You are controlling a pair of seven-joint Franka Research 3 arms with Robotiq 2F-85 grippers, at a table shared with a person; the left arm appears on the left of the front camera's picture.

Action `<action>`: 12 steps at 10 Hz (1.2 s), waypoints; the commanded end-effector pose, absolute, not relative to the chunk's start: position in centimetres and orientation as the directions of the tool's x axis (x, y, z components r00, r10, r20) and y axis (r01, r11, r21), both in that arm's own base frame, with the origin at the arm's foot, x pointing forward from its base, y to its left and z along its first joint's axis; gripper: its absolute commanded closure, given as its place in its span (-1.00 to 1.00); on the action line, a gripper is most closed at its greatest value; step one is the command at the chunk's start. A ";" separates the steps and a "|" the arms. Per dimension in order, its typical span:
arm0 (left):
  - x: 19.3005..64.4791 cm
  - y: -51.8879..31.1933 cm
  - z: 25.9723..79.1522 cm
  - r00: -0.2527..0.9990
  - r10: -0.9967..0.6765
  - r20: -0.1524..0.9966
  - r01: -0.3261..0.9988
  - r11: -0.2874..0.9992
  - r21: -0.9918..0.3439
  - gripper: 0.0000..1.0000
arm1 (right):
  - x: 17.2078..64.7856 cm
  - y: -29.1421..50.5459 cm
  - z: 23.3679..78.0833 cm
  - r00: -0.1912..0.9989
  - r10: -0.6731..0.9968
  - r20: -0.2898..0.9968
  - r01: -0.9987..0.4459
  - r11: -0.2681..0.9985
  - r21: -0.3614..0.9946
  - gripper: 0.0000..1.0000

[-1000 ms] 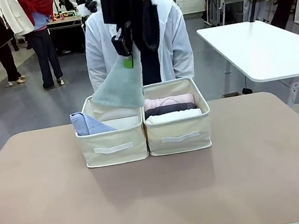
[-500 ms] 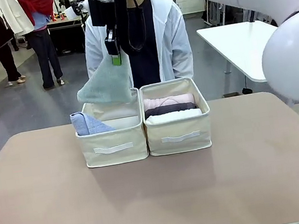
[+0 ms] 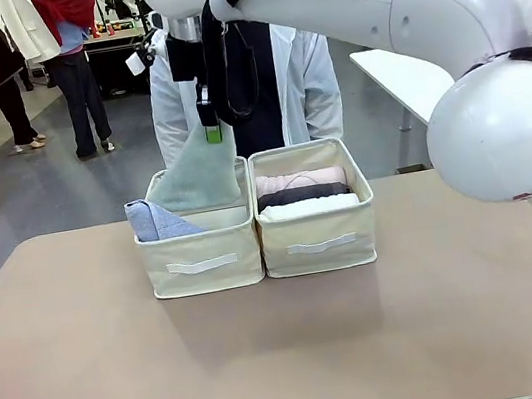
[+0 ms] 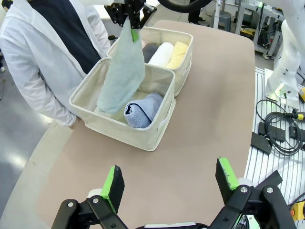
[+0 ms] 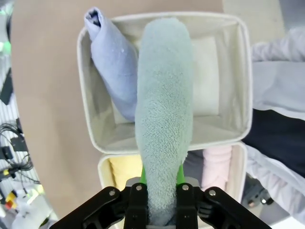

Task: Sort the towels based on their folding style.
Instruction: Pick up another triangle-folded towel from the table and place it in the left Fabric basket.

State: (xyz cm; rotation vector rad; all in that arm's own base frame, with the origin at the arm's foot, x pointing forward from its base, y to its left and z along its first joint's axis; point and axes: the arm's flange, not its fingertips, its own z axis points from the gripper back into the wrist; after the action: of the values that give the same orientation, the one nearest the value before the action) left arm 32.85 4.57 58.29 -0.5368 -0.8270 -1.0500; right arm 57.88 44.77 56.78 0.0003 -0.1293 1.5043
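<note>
My right gripper (image 3: 210, 119) hangs above the left cream bin (image 3: 200, 261), shut on the top of a grey-green cone-fold towel (image 3: 196, 175). The towel's wide lower end dips into that bin beside a light blue cone fold (image 3: 158, 220). The right wrist view looks straight down the grey-green towel (image 5: 164, 114), held in the right gripper (image 5: 161, 183), with the light blue towel (image 5: 114, 62) beside it. The right bin (image 3: 318, 242) holds pink (image 3: 300, 180), charcoal (image 3: 303, 195) and white (image 3: 308, 208) rolls, plus a pale yellow roll (image 4: 178, 52). My left gripper (image 4: 169, 179) stands open over the bare table, far from the bins.
A person in a white coat (image 3: 313, 81) stands close behind the bins at the table's far edge. The tan tabletop (image 3: 291, 357) in front of the bins is bare. Cables and boxes (image 4: 276, 133) lie off the table's side.
My right gripper has come down and a little to the left with the grey-green towel, so its lower end now sits inside the left bin. The left gripper has not moved.
</note>
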 end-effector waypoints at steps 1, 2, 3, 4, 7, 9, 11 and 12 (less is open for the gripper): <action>32.9 4.6 58.3 0.246 -0.532 0.810 0.911 0.411 -0.007 -1.00 | 60.7 46.8 58.5 0.044 0.998 0.053 -0.996 0.048 -0.081 0.58; 32.9 4.6 58.3 0.246 -0.532 0.810 0.911 0.411 -0.007 -1.00 | 61.0 46.8 57.9 0.076 0.995 0.069 -0.995 0.080 -0.064 0.58; 32.9 4.6 58.3 0.246 -0.532 0.810 0.911 0.411 -0.007 -1.00 | 61.1 46.7 57.9 0.133 0.988 0.078 -0.991 0.135 -0.025 0.58; 32.9 4.6 58.3 0.246 -0.532 0.810 0.911 0.411 -0.007 -1.00 | 58.3 44.8 55.7 0.061 0.995 0.075 -0.996 0.065 -0.061 0.58; 32.9 4.6 58.3 0.246 -0.532 0.810 0.911 0.411 -0.007 -1.00 | 58.3 44.8 55.7 0.061 0.995 0.075 -0.996 0.065 -0.061 0.58; 32.9 4.6 58.3 0.246 -0.532 0.810 0.911 0.411 -0.007 -1.00 | 58.5 44.7 55.3 0.074 0.995 0.074 -0.996 0.078 -0.047 0.58; 32.9 4.6 58.3 0.246 -0.532 0.810 0.911 0.411 -0.007 -1.00 | 59.3 45.7 53.5 0.031 0.997 0.073 -0.995 0.038 -0.090 0.58; 32.9 4.6 58.3 0.246 -0.532 0.810 0.911 0.411 -0.007 -1.00 | 59.5 46.0 53.0 0.026 0.997 0.074 -0.994 0.034 -0.104 0.58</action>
State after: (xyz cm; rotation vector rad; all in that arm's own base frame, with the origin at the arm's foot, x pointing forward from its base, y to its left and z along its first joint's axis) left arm 32.85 4.57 58.29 -0.5368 -0.8270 -1.0500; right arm 59.17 45.58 53.35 0.0161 -0.1085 1.5129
